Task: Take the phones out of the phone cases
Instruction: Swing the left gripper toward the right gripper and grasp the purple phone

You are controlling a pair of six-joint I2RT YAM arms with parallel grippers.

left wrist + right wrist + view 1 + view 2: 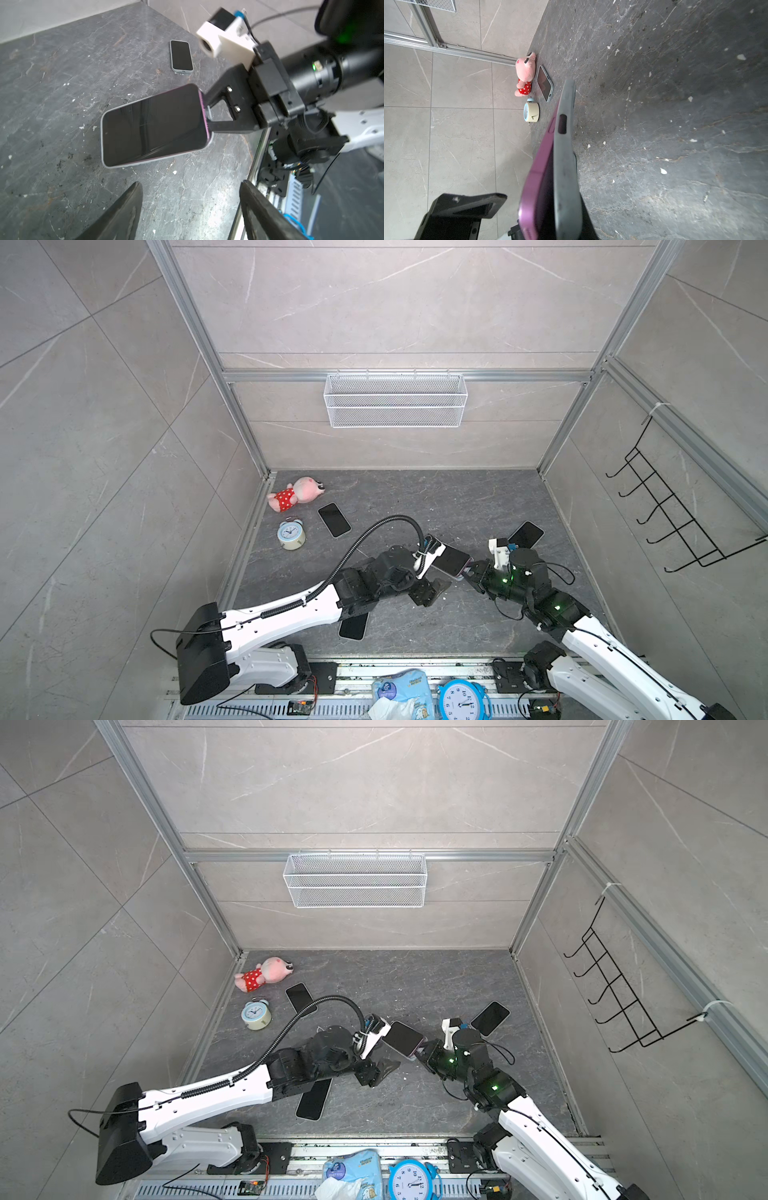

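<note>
A purple phone [451, 560] [403, 1038] with a dark screen is held tilted above the dark table [415, 497], screen up. It sits in a pale grey phone case [564, 166] [116, 165]. At the gripper end the phone's purple edge [201, 104] stands out of the case. My right gripper [471, 570] [424, 1050] [207, 113] is shut on that end of the case. My left gripper [434, 593] [376, 1071] [191, 187] is open and empty. It hovers just in front of the phone without touching it.
Three other phones lie on the table: back left [334, 519], right [527, 534] and half under the left arm [354, 626]. A pink plush [295, 493] and small alarm clock [291, 534] sit at the left. A wire basket [395, 400] hangs on the back wall.
</note>
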